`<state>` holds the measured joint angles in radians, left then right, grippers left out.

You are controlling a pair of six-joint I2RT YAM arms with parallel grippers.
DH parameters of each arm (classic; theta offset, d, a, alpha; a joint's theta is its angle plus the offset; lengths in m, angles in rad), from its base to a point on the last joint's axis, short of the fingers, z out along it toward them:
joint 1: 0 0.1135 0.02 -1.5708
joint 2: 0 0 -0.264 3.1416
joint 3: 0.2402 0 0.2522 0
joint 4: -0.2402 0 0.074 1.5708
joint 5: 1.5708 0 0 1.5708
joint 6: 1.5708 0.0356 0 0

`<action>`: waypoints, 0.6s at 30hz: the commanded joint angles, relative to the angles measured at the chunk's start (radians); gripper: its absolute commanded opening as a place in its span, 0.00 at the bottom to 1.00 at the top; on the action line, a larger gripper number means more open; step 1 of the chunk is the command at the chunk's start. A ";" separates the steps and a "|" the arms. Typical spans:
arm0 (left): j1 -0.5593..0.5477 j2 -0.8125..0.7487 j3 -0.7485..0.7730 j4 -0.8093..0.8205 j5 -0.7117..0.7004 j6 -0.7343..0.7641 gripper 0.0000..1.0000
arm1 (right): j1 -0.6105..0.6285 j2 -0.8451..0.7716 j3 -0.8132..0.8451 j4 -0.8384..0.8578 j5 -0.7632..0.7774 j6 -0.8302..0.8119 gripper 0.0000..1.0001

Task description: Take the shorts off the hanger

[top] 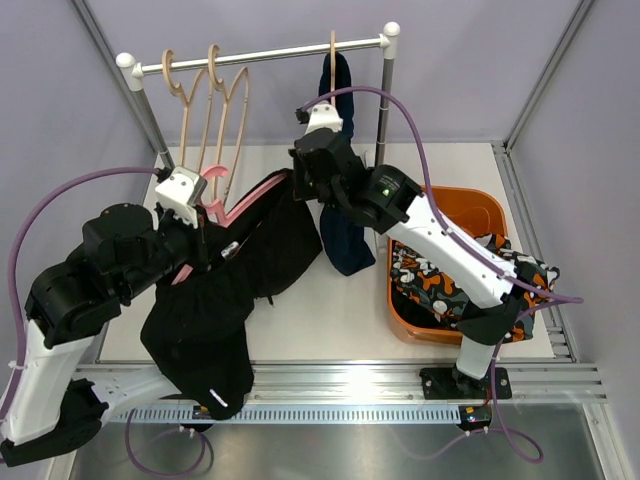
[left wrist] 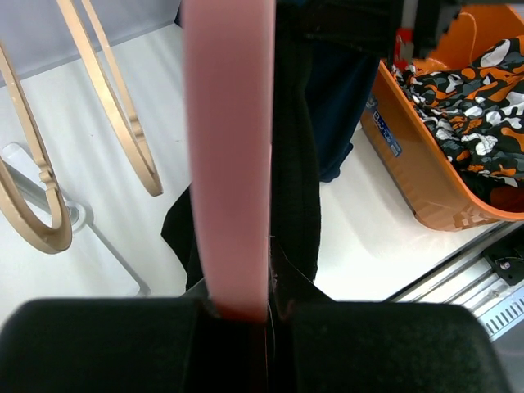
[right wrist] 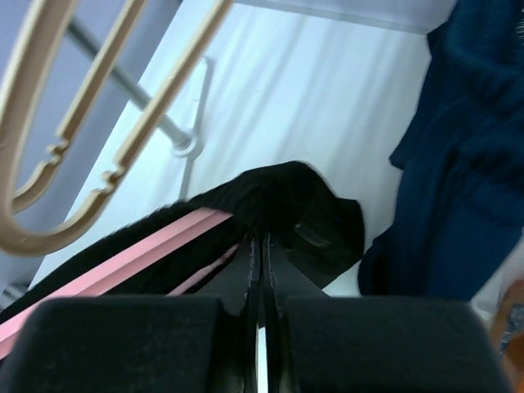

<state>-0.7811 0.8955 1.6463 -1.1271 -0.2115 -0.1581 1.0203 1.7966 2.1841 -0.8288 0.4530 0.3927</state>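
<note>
At the pink hanger (left wrist: pixel 229 164), the left gripper (left wrist: pixel 246 315) has its fingers clamped on the bar, with black cloth caught alongside. At the hanger's far tip, the right gripper (right wrist: pixel 260 246) presses its fingers together on a fold of the black shorts (right wrist: pixel 278 192), which drape over the hanger. Beyond the pink hanger, the navy shorts (top: pixel 345 240) hang from a wooden hanger (top: pixel 333 45) on the rail (top: pixel 270 52). To its right, the patterned shorts (top: pixel 440 285) lie in the orange basket (top: pixel 470 195). I judge one pair done, one being put on the hanger and one untouched. I cannot make out a fourth.
</note>
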 commanded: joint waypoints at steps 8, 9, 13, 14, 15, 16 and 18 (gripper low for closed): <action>-0.004 -0.067 0.001 0.058 0.138 0.009 0.00 | -0.212 0.023 0.072 -0.015 -0.014 0.000 0.00; -0.004 -0.072 0.000 0.058 0.142 0.009 0.00 | -0.216 0.030 0.077 -0.015 -0.017 -0.002 0.00; -0.004 -0.102 0.003 0.076 0.146 0.011 0.00 | -0.216 0.049 0.069 -0.021 -0.072 0.011 0.00; -0.004 -0.109 -0.002 0.093 0.143 0.011 0.00 | -0.215 0.043 0.037 -0.009 -0.104 0.018 0.00; -0.004 -0.113 -0.003 0.102 0.123 0.008 0.00 | -0.213 0.034 0.016 -0.001 -0.114 0.024 0.00; -0.004 -0.116 -0.006 0.121 0.112 0.005 0.00 | -0.207 0.012 -0.004 0.008 -0.116 0.029 0.00; -0.004 -0.127 -0.022 0.144 0.075 -0.004 0.00 | -0.172 -0.009 -0.062 0.028 -0.109 0.032 0.00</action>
<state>-0.7811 0.8097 1.6253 -1.0630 -0.1249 -0.1577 0.8398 1.8229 2.1761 -0.8467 0.3077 0.4191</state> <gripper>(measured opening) 0.056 0.012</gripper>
